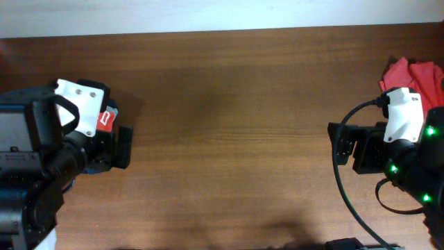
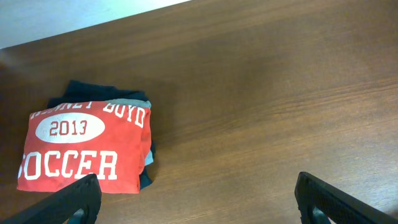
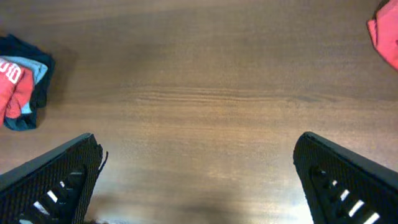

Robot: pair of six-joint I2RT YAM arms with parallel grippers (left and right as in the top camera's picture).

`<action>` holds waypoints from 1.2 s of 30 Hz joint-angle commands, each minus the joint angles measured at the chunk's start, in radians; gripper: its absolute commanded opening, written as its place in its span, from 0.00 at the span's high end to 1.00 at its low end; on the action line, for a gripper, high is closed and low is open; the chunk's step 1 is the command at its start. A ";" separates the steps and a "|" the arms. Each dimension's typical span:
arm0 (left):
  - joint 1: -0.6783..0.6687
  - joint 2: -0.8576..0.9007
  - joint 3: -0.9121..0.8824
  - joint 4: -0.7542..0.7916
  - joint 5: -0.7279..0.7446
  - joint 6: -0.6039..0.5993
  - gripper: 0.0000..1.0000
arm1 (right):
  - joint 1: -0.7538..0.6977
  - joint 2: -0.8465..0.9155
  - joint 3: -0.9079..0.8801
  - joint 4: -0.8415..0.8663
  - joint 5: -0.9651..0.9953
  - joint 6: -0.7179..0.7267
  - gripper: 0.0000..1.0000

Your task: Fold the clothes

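Showing the two arms at opposite sides of the desk (image 1: 229, 125) from overhead, the left arm at 9 o'clock and the right arm at 3 o'clock. The left end effector (image 2: 196, 196) is spread wide. Its two dark fingers (image 2: 74, 199) sit at 7 and 5 o'clock in the left wrist view, with wood and a folded shirt's near right corner between them. The right end effector (image 3: 194, 149) is likewise spread and grasps nothing.

A folded T-shirt (image 2: 81, 152), orange-red, lies flat at 9 o'clock in the left wrist view, with a white "2013" in an oval and "SOCCER" facing up. It rests on a pale grey garment (image 2: 134, 99), which in turn lies on a navy garment (image 2: 81, 87); both lower layers show past its far and right edges. The stack lies apart from both end effectors and appears at 10 o'clock in the right wrist view.

A crumpled T-shirt (image 1: 415, 73), also red, lies unfolded at 2 o'clock in the overhead view, just behind the right arm's white housing. The right wrist view catches only its corner at 1 o'clock.
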State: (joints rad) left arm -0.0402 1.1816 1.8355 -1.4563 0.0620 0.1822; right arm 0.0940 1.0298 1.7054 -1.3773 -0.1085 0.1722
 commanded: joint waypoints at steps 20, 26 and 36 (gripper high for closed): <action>-0.005 -0.001 0.003 -0.004 -0.011 -0.013 0.01 | -0.005 -0.077 -0.126 0.253 0.242 -0.012 0.01; -0.005 -0.001 0.003 -0.004 -0.011 -0.013 0.01 | -0.005 -0.354 -0.621 0.618 0.245 -0.011 0.01; -0.005 -0.001 0.003 -0.003 -0.011 -0.013 0.01 | -0.012 -0.785 -1.150 0.672 0.249 -0.011 0.01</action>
State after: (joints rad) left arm -0.0402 1.1820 1.8359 -1.4593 0.0586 0.1818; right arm 0.0921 0.3618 0.6563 -0.7208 0.1169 0.1604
